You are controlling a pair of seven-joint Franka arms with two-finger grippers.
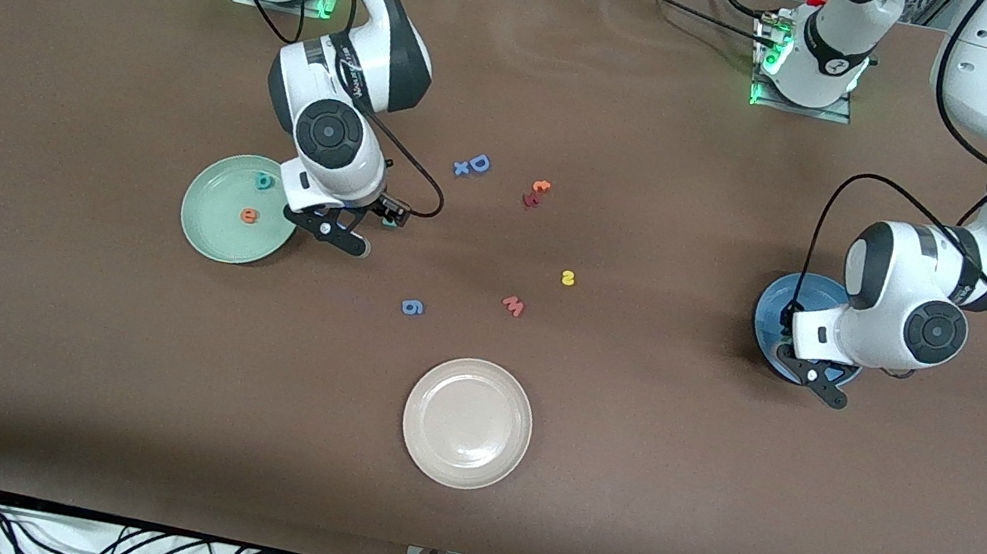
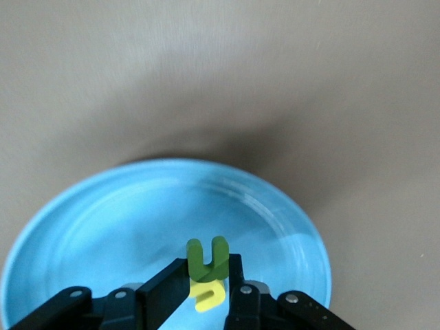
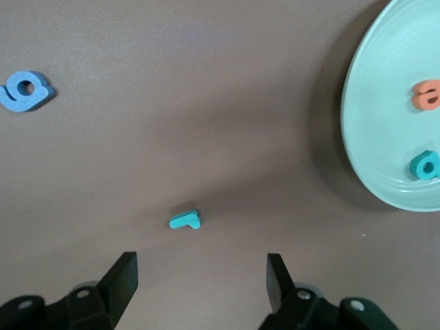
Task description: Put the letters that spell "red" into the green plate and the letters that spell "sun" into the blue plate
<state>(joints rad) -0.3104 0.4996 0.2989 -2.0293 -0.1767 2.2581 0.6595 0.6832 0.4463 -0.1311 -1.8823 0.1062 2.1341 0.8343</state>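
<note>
Beside green plate [image 3: 375, 130], my right claw [image 3: 199, 275] spread wide over table [image 1: 36, 339], teal "r" [image 3: 184, 221] lying just ahead between fingers, untouched. Orange "e" [image 3: 427, 94], teal "d" [image 3: 426, 166] in plate. Left claw [image 2: 206, 282] over blue plate [image 2: 103, 220], pinching green "n" [image 2: 207, 258]; yellow "u" [image 2: 206, 295] below. Yellow "s" [image 1: 567, 278] mid-table.

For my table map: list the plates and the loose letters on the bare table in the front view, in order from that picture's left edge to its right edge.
green plate → blue 6 → blue D → cream plate → pink w → yellow s → blue plate.
</note>
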